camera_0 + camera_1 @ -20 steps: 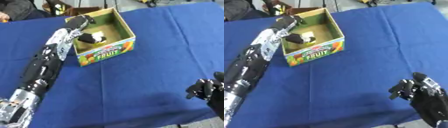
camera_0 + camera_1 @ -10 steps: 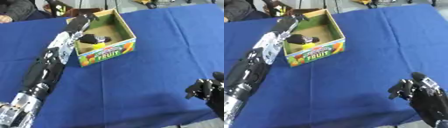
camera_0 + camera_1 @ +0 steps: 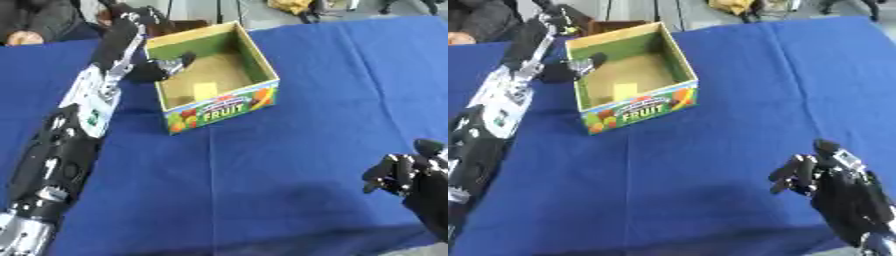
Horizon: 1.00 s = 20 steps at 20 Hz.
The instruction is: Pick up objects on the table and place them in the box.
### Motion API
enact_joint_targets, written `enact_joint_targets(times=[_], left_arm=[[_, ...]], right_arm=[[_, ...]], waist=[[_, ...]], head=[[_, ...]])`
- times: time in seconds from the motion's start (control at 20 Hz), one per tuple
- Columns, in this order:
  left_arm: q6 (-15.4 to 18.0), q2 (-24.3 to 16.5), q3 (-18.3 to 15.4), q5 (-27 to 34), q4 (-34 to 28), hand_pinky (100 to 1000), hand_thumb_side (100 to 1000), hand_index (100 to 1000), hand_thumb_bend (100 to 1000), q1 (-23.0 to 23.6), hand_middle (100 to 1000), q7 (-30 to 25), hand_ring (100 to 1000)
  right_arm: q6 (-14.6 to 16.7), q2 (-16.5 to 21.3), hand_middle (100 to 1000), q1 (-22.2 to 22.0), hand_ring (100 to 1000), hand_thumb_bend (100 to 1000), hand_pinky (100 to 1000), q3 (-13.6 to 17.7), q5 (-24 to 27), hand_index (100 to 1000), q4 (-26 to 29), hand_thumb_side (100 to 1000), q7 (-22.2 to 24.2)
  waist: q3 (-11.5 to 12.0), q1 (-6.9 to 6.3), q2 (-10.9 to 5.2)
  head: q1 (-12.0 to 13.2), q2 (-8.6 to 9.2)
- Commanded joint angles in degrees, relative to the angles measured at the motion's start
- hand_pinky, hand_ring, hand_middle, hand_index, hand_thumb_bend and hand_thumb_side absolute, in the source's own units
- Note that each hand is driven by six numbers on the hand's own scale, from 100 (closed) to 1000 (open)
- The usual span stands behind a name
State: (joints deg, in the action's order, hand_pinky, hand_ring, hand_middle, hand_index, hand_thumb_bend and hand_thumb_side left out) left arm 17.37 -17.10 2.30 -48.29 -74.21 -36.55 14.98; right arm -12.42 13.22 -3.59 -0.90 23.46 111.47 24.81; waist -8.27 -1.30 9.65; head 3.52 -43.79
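Left arm reaches from the lower left corner up along the blue table (image 3: 289,165) to the near-left wall of the fruit box (image 3: 214,75). Left hand (image 3: 157,70) sits at that wall's rim, dark and blurred; cannot tell whether its fingers are curled or straight, nor whether it holds anything.

Fruit box: open-topped cardboard carton, green inside walls, tan floor, printed front panel reading "FRUIT" with fruit pictures. It stands on the cloth toward the far left-centre. On its floor lies a small pale yellow patch (image 3: 204,90); cannot say what it is.

Handling judgement: box looks light, thin-walled, likely to skid or tip if its rim is knocked; drop items from above, clear of the walls. No loose objects visible on the cloth.

Right hand (image 3: 815,175) idles at the lower right, fingers loosely curled, holding nothing.
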Motion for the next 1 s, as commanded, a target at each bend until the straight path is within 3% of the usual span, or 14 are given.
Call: enact_joint_targets(times=[0.05,0.55,0.8,1.0], left_arm=[[-1.9,-0.4,-0.7,3.1,-5.7,628,912,698,520,2.3,635,2.3,664],[-10.9,4.7,-5.5,12.1,-16.8,592,957,685,474,17.0,598,0.6,613],[-14.6,6.4,-5.8,16.4,-22.5,585,965,681,467,23.9,584,-0.7,600],[-15.4,7.7,-4.9,19.8,-27.8,579,970,679,472,29.5,576,-0.8,592]], right_arm=[[0.2,0.4,470,0.1,619,100,560,0.8,0.3,385,1.2,850,-0.6],[0.2,0.5,470,0.3,620,100,560,1.2,0.6,386,1.2,847,-1.1],[0.2,0.4,470,0.2,619,100,560,1.1,0.7,386,1.2,846,-1.0],[0.0,0.2,470,0.2,619,100,560,0.9,0.6,386,1.1,845,-0.8]], waist=[[0.6,0.10,-0.49],[3.2,0.20,-0.49],[3.4,0.40,-0.55],[3.3,0.49,-0.66]], head=[[-0.8,0.20],[-1.4,0.44],[-1.1,0.08],[-0.9,-0.13]])
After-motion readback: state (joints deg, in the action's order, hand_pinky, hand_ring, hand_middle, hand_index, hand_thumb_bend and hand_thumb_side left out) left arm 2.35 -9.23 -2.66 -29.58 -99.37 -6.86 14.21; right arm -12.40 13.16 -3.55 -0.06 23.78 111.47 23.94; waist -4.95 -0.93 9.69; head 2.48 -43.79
